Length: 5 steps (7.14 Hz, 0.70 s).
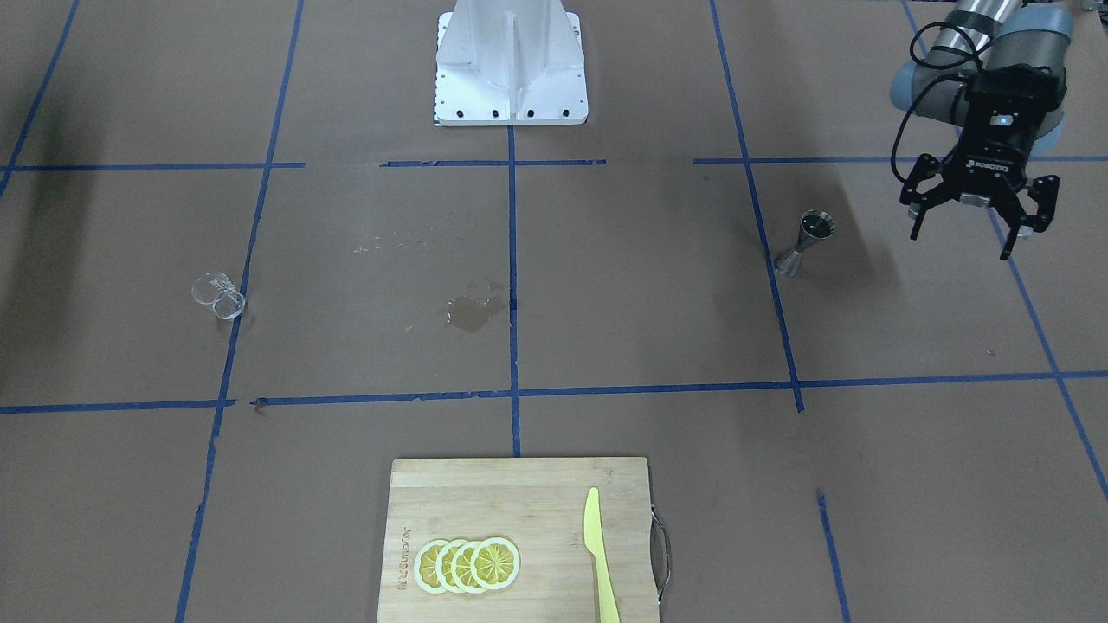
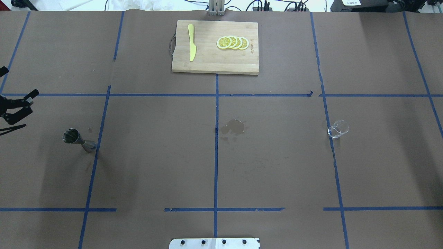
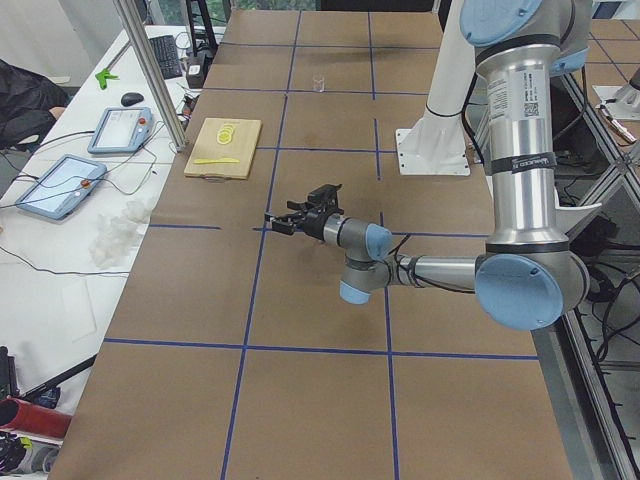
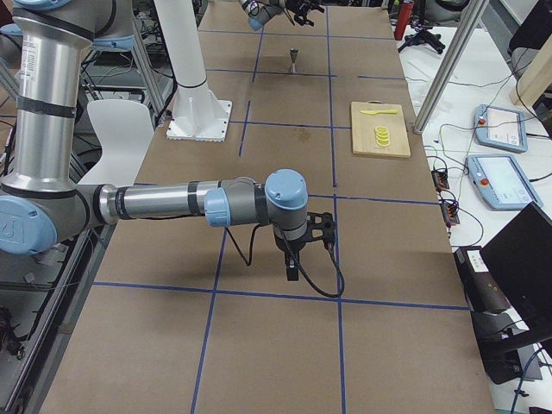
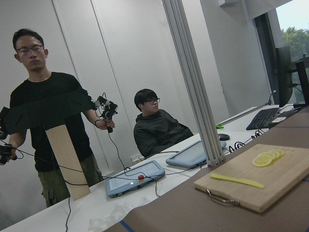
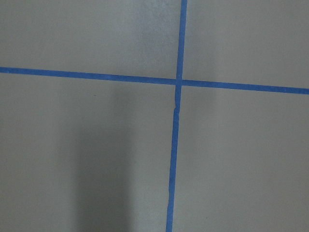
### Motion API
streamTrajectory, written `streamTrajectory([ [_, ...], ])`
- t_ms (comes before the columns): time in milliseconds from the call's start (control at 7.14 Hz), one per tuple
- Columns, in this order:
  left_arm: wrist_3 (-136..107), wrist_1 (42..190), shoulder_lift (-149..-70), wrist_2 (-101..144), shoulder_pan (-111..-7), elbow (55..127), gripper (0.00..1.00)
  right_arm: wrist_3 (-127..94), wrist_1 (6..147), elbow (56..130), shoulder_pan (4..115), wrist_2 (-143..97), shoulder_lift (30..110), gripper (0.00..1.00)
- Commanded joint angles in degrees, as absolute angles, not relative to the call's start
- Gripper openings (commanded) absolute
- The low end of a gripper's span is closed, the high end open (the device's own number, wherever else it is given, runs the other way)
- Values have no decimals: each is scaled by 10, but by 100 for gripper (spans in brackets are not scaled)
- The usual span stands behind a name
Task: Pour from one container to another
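Overhead exterior, left to right: the left gripper (image 1: 961, 242) hangs with fingers spread near the upright jigger (image 2: 78, 140), its fingers pointing sideways. A wet stain (image 2: 233, 127) marks mid-table. The glass cup (image 2: 338, 129) stands far right, unobstructed. The right gripper (image 4: 297, 259) hovers elsewhere, and its fingers are open.

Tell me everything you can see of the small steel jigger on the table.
The jigger is silver metal, hourglass-shaped: two cones joined at a narrow waist. It stands upright on the brown table, beside a blue tape line, open upper cone dark inside. Only the table touches it; the open left gripper hangs apart from it.
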<state>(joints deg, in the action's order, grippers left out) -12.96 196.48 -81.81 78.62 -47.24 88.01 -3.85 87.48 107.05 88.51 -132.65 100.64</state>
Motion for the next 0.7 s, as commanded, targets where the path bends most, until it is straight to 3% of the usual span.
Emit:
streamTrajectory([
  [0,-64,1778,-830,976,-624,881,98,-38,875,1070,885,-1325,1006,100],
  [420,90,1541,-834,1055,-736,881,96,-38,875,1067,885,-1324,1007,100],
  [561,148,1417,-877,1102,-791,882,98,-37,875,1066,885,-1324,1007,100],
])
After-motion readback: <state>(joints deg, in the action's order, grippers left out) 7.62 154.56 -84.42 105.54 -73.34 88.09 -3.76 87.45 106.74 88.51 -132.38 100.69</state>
